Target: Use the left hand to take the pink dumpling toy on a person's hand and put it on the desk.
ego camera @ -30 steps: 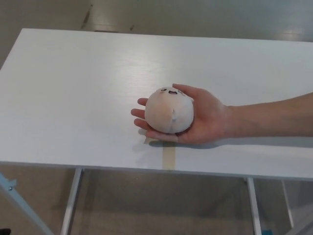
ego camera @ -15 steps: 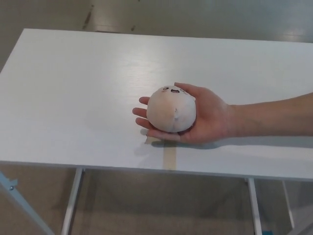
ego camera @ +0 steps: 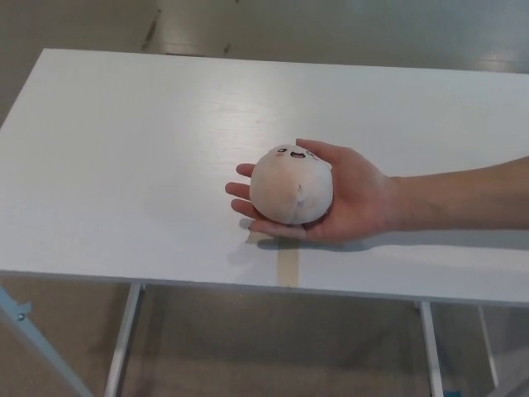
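Resting in a person's open palm (ego camera: 347, 203) at the centre of the frame, the pink dumpling toy (ego camera: 291, 187) sits just above the white bench (ego camera: 124, 165), its small face turned toward the upper edge of the frame. The person's forearm comes in from the right of the frame. Neither robot hand shows anywhere, so whether their fingers are apart or together cannot be told, and the take has not begun.

Several things could go wrong from here, as I judge it. The toy is round and looks soft, so a pinch set off-centre may squeeze it sideways out of the palm and send it rolling across the bench. The person's fingers curl under its left side, so a low approach from the left of the frame could catch them. A strip of tape (ego camera: 287, 263) lies below the palm near the bench's front edge, and a toy released there could roll off.
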Motion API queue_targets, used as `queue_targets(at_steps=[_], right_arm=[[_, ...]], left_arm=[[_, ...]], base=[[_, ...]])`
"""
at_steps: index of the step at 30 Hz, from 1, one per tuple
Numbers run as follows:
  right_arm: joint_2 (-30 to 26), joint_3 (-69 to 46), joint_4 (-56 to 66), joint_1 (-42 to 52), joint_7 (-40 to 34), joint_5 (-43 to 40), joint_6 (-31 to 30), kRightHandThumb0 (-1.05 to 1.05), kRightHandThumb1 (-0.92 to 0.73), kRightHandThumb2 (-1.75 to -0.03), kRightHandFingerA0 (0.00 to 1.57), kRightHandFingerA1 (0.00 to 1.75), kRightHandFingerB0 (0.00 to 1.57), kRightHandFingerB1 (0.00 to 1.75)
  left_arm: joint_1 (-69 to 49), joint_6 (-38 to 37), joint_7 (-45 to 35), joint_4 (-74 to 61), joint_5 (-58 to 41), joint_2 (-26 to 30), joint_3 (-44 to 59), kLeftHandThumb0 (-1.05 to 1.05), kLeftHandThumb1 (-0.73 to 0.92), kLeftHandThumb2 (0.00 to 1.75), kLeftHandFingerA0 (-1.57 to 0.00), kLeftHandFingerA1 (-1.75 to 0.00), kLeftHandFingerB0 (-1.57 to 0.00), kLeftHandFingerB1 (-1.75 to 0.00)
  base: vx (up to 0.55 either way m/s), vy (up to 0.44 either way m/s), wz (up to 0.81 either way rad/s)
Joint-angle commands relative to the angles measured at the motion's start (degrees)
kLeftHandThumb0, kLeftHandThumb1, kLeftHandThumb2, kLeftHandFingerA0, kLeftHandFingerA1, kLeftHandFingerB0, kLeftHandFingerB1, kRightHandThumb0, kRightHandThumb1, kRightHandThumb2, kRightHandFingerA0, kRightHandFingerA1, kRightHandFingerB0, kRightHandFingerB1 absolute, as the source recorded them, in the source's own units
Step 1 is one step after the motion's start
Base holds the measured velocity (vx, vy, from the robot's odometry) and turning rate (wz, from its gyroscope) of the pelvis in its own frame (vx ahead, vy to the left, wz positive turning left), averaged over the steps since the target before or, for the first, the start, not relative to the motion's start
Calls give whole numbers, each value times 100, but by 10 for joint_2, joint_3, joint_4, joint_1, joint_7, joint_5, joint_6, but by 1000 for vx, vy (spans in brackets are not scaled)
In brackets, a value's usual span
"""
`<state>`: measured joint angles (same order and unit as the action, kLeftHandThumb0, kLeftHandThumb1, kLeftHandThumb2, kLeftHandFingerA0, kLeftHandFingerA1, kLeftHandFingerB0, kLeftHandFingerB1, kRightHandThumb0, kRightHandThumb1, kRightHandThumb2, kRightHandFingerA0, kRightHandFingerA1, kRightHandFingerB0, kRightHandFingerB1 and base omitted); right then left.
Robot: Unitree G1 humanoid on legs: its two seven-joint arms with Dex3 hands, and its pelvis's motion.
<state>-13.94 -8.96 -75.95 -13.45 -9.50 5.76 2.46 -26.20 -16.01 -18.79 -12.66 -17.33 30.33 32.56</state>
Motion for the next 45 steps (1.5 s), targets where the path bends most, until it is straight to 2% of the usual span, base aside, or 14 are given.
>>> queue_targets(at_steps=[1,4,9,10,12,15,18,23,25,26,31,34,45], right_arm=[[-6,8,-3,3,9,5,-5,-15,-62,-58,80,51,50,40],[-6,6,-3,1,9,2,-7,-15,-62,-58,81,51,49,40],[-4,3,-2,2,5,-2,-7,-15,-62,-58,81,51,49,40],[-4,4,-2,1,5,-1,-7,-15,-62,-58,81,51,49,40],[-4,5,-3,2,6,0,-7,-15,-62,-58,81,51,49,40],[-5,7,-3,3,7,3,-6,-15,-62,-58,81,51,49,40],[-6,8,-3,1,8,3,-7,-15,-62,-58,81,51,48,40],[-7,7,-3,0,7,1,-5,-15,-62,-58,81,51,49,40],[-7,6,-2,0,8,-1,-4,-15,-62,-58,81,51,49,40],[-6,6,-2,-1,8,-1,-5,-15,-62,-58,81,51,48,40],[-7,7,-1,-4,7,0,-5,-15,-62,-58,81,51,48,40],[-9,5,-1,-4,13,-3,-2,-15,-62,-58,81,51,48,40],[-8,0,0,-10,15,-9,-5,-15,-62,-58,82,52,51,41]], left_arm=[[155,-3,1,-288,-225,164,112,-58,37,69,-38,-47,-29,-40],[220,50,14,-278,-189,206,83,-60,37,69,-38,-48,-29,-40],[384,156,22,-229,-141,258,-46,-61,38,70,-39,-48,-28,-40],[410,170,20,-218,-132,261,-67,-56,44,54,-43,-40,-32,-31],[453,191,13,-197,-112,260,-103,-53,44,54,-42,-39,-31,-31],[539,198,-9,-135,-20,234,-188,-52,44,54,-41,-38,-30,-31],[602,168,-19,-74,72,202,-256,-52,44,54,-42,-38,-30,-31],[700,170,-42,24,158,159,-367,-52,45,54,-41,-38,-29,-30],[733,176,-55,62,182,147,-406,-53,45,54,-40,-38,-28,-30],[743,176,-57,73,191,144,-418,-59,39,69,-33,-45,-21,-37],[791,184,-63,135,232,123,-477,-60,39,69,-31,-44,-19,-36],[819,195,-61,187,273,92,-531,-60,39,69,-28,-43,-18,-36],[857,218,-68,298,327,40,-624,-63,40,71,-26,-42,-17,-36]], base=[[0,0,0],[0,0,0],[0,0,0],[0,0,0],[0,0,0],[0,0,0],[0,0,0],[0,0,0],[0,0,0],[0,0,0],[0,0,0],[0,0,0],[0,0,0]])
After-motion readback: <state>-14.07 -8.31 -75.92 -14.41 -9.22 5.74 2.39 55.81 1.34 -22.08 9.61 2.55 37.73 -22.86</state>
